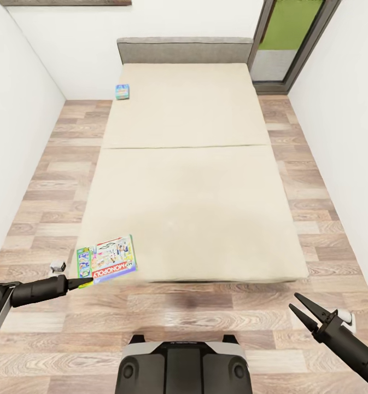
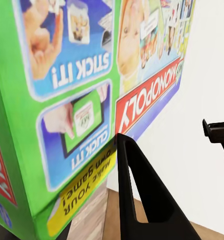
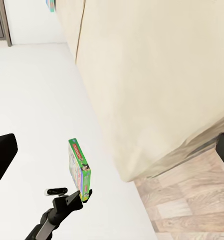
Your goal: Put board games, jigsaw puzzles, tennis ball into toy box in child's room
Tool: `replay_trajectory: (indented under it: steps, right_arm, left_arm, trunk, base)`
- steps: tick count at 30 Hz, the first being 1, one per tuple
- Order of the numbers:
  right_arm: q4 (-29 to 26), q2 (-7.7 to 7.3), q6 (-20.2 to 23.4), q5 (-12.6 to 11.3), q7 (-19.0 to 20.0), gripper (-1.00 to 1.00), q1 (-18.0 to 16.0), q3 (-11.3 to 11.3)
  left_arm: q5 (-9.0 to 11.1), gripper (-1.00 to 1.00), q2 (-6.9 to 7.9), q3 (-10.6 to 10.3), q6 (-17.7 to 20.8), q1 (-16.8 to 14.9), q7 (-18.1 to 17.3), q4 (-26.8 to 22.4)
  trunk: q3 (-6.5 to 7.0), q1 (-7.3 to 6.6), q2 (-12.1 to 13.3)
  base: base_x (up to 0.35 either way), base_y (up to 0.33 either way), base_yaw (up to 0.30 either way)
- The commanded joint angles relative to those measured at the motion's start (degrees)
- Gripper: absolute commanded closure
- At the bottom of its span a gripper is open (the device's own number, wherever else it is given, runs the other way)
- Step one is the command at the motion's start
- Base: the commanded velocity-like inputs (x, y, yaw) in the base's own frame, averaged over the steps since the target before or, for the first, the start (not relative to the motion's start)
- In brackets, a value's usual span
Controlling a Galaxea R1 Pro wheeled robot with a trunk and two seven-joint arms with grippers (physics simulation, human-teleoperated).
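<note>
We face the bed (image 1: 194, 180), its beige mattress stretching away from us across the wood floor (image 1: 315, 180) to the far wall. At the near left corner of the mattress we hold the Monopoly box (image 1: 107, 259), our left gripper (image 1: 85, 283) pinching its near edge. On the far left edge of the bed lies the small blue game box (image 1: 122, 91). Our right gripper (image 1: 305, 312) hovers over the floor at the near right, fingers spread and holding nothing.

Monopoly box (image 2: 82, 100): cut off at the picture's edges in left wrist view | small blue game box (image 1: 122, 91) near bed's far left edge: print too small to read | window (image 1: 293, 38): cut by top edge
</note>
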Motion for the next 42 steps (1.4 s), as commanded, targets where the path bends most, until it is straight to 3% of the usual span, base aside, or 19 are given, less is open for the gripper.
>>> replay_trajectory:
  steps: [1,18,42]
  right_arm:
    - [0.0,-0.01,0.3,-0.2,0.0,-1.0,0.0,0.0]
    - [0.1,-0.03,0.3,-0.2,-0.1,-1.0,0.0,-0.1]
    - [0.0,-0.01,0.3,-0.2,-0.1,-1.0,0.0,-0.1]
  left_arm:
    - [-0.3,1.0,-0.01,0.1,0.5,0.0,-0.4,0.0]
    - [-0.3,1.0,-0.08,0.1,0.5,0.0,-0.4,0.0]
    - [-0.3,1.0,-0.19,0.1,0.5,0.0,-0.4,0.0]
  trunk:
    - [0.04,0.04,-0.1]
    - [1.65,0.04,-0.1]
    - [2.65,0.04,-0.1]
  base:
    - [0.0,0.0,0.0]
    - [0.0,0.0,0.0]
    - [0.0,0.0,0.0]
